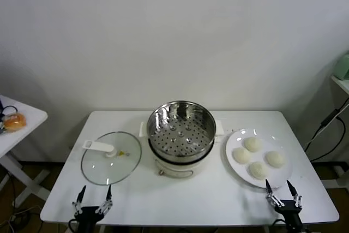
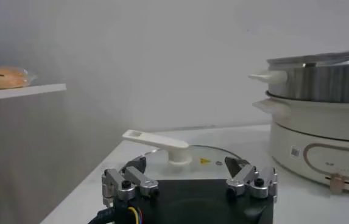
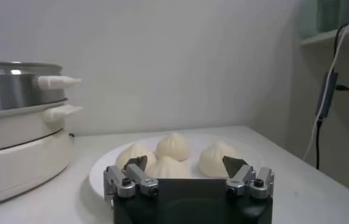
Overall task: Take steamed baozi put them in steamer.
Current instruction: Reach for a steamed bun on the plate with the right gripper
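Four pale round steamed baozi (image 1: 258,158) sitting clustered on a white plate (image 1: 233,139), shiny perforated steamer (image 1: 181,126) standing uncovered just beside, holding nothing

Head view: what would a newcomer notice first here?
The shiny steamer stands empty in the middle of the white table. Right of it, four buns lie on a plate; left of it lies a glass lid.

Plain white wall (image 1: 174,31) behind white table (image 1: 180,200), small side table (image 1: 22,126) at left.
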`<move>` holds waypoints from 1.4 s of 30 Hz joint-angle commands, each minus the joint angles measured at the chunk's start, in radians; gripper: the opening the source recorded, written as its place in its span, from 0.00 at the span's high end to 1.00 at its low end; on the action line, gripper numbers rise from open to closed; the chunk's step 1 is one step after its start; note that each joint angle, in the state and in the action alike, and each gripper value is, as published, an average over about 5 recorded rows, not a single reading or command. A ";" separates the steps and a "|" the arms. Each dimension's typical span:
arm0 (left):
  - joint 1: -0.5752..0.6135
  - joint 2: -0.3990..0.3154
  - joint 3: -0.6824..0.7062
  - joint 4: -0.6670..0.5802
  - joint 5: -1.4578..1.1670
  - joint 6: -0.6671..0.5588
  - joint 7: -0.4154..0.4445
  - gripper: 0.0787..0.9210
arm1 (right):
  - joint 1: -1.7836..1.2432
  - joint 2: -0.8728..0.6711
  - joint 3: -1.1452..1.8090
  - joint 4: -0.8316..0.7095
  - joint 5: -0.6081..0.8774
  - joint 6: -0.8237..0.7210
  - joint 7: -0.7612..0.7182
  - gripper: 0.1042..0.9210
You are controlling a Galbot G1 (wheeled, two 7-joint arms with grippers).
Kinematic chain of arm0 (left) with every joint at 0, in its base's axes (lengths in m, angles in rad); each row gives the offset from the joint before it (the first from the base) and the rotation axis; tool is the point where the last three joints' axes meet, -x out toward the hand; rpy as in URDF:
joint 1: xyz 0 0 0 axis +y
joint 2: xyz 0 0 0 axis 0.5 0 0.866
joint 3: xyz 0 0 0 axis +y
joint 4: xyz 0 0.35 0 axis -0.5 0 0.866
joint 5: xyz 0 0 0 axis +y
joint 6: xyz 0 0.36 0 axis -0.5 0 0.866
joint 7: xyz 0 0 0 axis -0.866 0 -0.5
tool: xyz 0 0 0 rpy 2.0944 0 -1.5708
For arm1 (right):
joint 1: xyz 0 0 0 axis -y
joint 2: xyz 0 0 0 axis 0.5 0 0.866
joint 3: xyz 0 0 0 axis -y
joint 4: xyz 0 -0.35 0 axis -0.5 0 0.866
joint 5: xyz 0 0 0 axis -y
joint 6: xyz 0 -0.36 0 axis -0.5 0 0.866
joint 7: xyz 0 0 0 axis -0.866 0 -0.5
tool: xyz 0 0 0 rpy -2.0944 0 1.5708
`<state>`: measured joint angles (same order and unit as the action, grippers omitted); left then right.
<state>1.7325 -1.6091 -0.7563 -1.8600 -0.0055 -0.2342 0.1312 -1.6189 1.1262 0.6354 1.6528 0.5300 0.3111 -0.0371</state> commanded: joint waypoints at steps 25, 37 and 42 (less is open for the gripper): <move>-0.017 -0.011 0.013 0.005 0.036 -0.035 0.006 0.12 | 0.775 -0.617 -0.353 -0.024 -0.495 -0.737 -0.568 0.12; -0.011 -0.007 0.033 0.010 0.067 -0.055 0.010 0.12 | 1.447 -0.639 -1.044 -0.375 -0.819 -0.393 -0.988 0.12; -0.009 -0.013 0.048 0.013 0.082 -0.062 0.011 0.12 | 1.694 -0.567 -1.311 -0.521 -0.790 -0.298 -1.114 0.12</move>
<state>1.7229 -1.6092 -0.7171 -1.8485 0.0638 -0.2919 0.1417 -0.2865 0.5687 -0.3145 1.3094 -0.1423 -0.1120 -0.9237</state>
